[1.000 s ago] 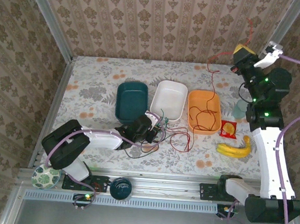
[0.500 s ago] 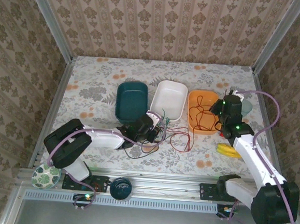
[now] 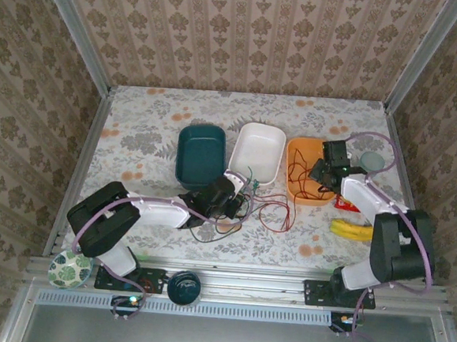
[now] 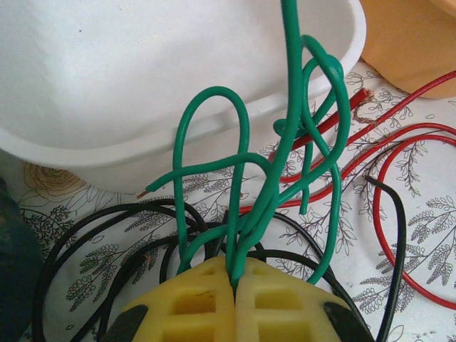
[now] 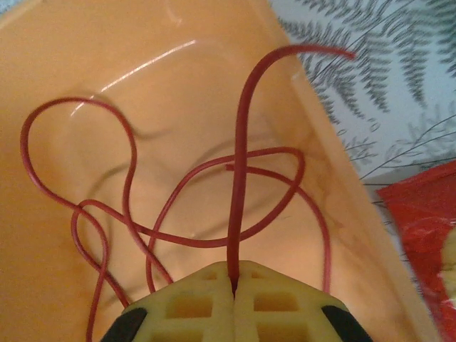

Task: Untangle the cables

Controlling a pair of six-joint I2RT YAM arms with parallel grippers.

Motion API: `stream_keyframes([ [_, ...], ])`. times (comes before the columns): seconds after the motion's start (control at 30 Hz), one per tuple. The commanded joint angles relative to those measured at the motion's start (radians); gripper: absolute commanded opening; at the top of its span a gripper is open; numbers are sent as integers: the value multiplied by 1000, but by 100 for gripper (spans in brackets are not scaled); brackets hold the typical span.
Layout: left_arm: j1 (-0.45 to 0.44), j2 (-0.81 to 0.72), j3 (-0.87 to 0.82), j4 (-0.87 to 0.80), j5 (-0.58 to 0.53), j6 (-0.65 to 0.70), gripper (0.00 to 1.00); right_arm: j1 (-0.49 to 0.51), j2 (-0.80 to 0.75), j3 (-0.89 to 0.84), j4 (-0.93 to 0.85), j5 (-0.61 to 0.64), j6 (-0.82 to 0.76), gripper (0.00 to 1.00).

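My left gripper (image 3: pixel 238 203) (image 4: pixel 234 281) lies low on the table in front of the white tray (image 3: pixel 258 142) and is shut on a knotted green cable (image 4: pixel 285 142). Black cable (image 4: pixel 85 235) loops under and around its yellow fingers. Red cable (image 3: pixel 277 210) (image 4: pixel 399 164) trails over the table to the right. My right gripper (image 3: pixel 317 172) (image 5: pixel 234 278) reaches into the orange tray (image 3: pixel 290 193) (image 5: pixel 85 57) and is shut on a red cable (image 5: pixel 242 142). That cable's loops rest on the tray floor, and its free end sticks up past the rim.
A teal tray (image 3: pixel 200 149) stands left of the white one. A banana (image 3: pixel 354 228), a red snack packet (image 3: pixel 345 202) and a pale cup (image 3: pixel 373 160) lie beside the right arm. Two bowls (image 3: pixel 69 269) (image 3: pixel 183 288) sit by the arm bases.
My right arm has come down from high at the back right, carrying the red cable, into the orange tray. The left arm has barely moved and keeps its grip.
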Motion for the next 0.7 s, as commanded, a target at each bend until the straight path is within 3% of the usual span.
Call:
stream_keyframes([
  [0.0, -9, 21, 3, -92, -13, 3, 0, -2, 12, 54, -74, -64, 12, 37],
  [0.17, -9, 18, 5, -88, -17, 1, 0, -2, -41, 61, -94, 13, 22, 53],
  [0.37, -9, 21, 8, -88, -18, 5, 0, -2, -92, 74, -123, 79, -19, 54],
  [0.67, -9, 29, 18, -89, -12, 12, 0, -5, -43, 101, -147, 34, -24, 53],
])
